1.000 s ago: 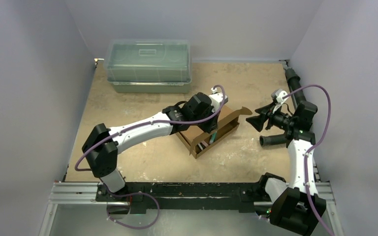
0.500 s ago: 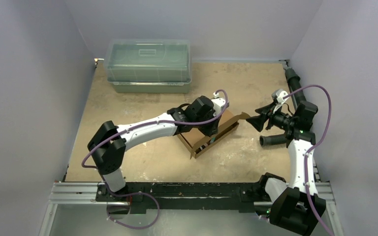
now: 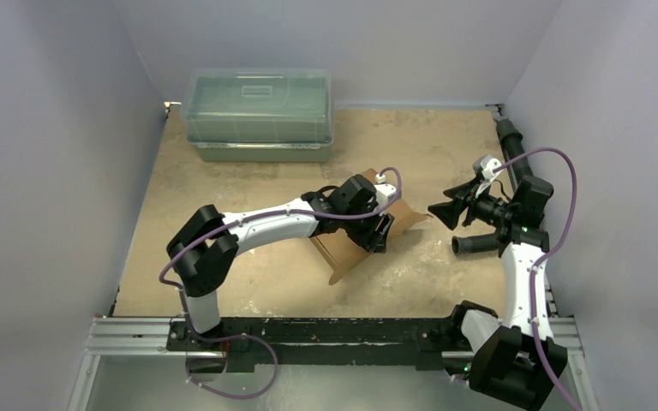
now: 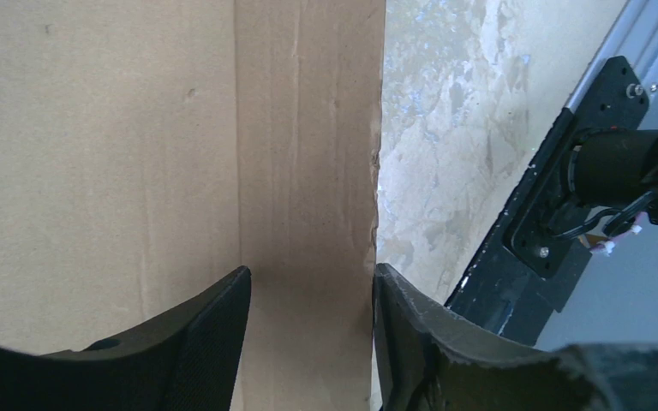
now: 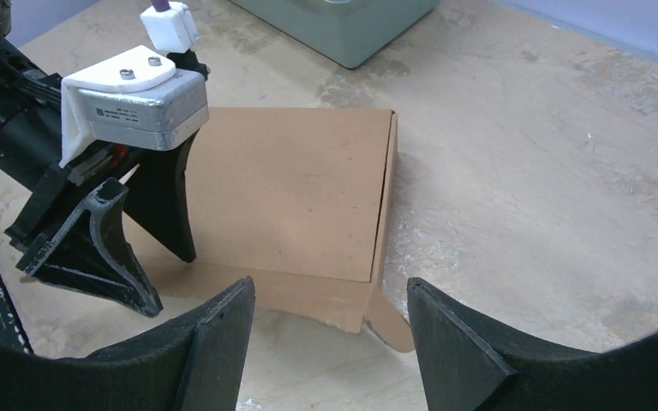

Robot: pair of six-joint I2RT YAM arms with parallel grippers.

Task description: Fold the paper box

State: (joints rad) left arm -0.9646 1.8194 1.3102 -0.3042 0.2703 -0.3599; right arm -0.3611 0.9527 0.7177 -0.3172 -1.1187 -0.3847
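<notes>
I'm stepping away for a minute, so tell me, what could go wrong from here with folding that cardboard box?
1. The left gripper stands open over the paper box lid, gripping nothing, so the lid may spring up.
2. A tab pokes out at one corner onto the table and could crease.
3. The right gripper hovers apart, so nothing braces the box against sliding.

Your left arm and right arm have white link shells between black joint housings. A looping purple cable runs along each. Your left gripper has black tapered fingers under a grey block that carries a printed label and a white plate with two screws. Your right gripper has matte black wedge-shaped fingers.
</notes>
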